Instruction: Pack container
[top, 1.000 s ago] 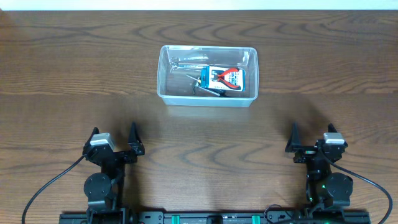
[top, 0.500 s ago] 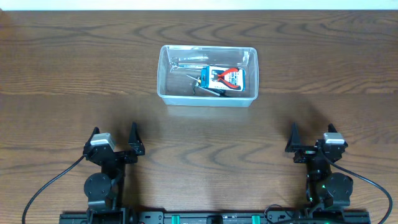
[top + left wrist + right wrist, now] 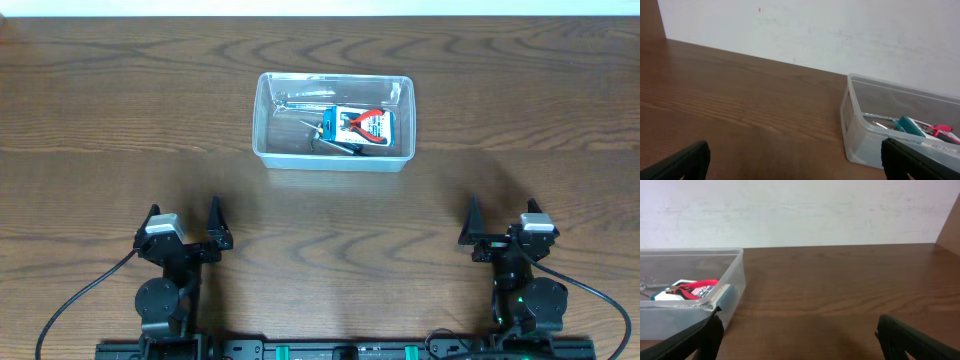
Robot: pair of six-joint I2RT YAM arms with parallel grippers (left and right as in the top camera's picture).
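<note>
The clear plastic container (image 3: 333,157) stands on the table's far middle. It holds a blue-and-white box with red-handled pliers (image 3: 366,124) and some metal tools (image 3: 305,97). It shows at the right of the left wrist view (image 3: 865,135) and at the left of the right wrist view (image 3: 732,282). My left gripper (image 3: 183,228) is open and empty near the front left edge, well short of the container; its fingertips frame bare wood (image 3: 795,165). My right gripper (image 3: 502,224) is open and empty at the front right (image 3: 797,340).
The brown wooden table (image 3: 120,120) spreads to all sides. A white wall (image 3: 815,30) stands behind the table's far edge. Black cables run from both grippers toward the front edge.
</note>
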